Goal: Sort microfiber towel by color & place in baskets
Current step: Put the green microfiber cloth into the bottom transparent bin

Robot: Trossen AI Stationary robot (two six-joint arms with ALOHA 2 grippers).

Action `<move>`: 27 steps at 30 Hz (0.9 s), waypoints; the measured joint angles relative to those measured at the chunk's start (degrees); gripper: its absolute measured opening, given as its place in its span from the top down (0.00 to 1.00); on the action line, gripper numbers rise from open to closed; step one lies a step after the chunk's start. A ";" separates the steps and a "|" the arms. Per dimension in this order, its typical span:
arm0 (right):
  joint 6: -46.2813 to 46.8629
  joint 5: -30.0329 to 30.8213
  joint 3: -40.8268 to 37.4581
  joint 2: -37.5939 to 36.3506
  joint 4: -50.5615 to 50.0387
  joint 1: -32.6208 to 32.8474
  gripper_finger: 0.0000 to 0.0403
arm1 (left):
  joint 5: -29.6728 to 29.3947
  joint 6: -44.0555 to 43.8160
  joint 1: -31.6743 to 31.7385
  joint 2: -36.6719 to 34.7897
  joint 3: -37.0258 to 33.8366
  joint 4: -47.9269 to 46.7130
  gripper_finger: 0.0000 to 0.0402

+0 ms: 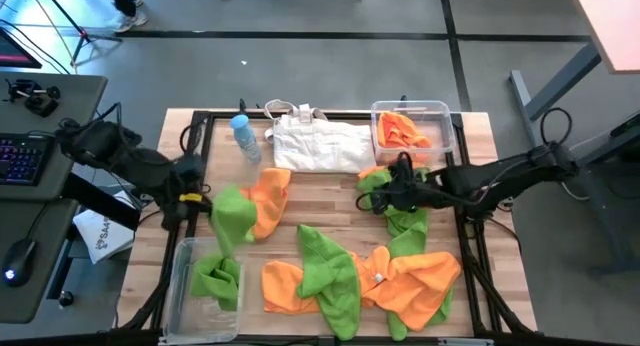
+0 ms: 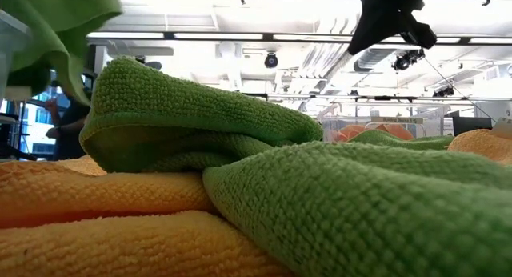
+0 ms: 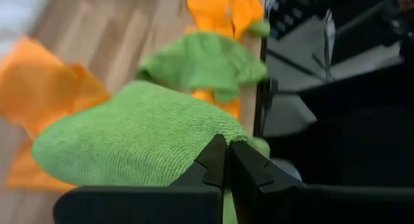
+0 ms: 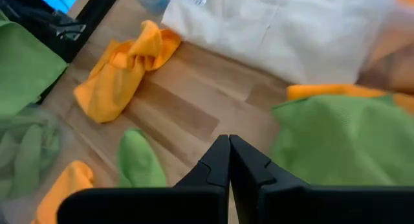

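Wooden table (image 1: 330, 191) holds scattered orange and green towels (image 1: 350, 276), with one clear basket (image 1: 205, 286) at the left front holding green cloths and another (image 1: 410, 126) at the back right holding orange ones. Left gripper (image 3: 226, 160) is clamped on a green towel (image 1: 232, 214) lifted beside the left basket. Right gripper (image 4: 228, 160) hangs closed and empty over the table's right side, near a green cloth (image 4: 336, 140).

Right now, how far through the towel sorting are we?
Early on. Done: orange towels sit in the far bin, and one green towel in the near bin. In hand: the left end effector is shut on a green towel, lifted near that bin. The right end effector is shut and empty above the table. Left: the mixed pile and an orange towel.
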 joint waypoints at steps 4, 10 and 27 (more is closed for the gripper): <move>2.81 0.28 0.00 3.02 2.27 1.58 1.00 | 1.21 -4.99 -5.57 1.88 -0.02 -2.92 1.00; 4.71 0.68 0.00 6.20 6.20 2.97 1.00 | 2.91 -12.97 -16.32 6.36 -0.02 -4.31 1.00; 5.50 2.02 0.00 8.11 9.84 3.25 1.00 | 10.45 -26.74 -38.53 18.94 -0.04 15.00 1.00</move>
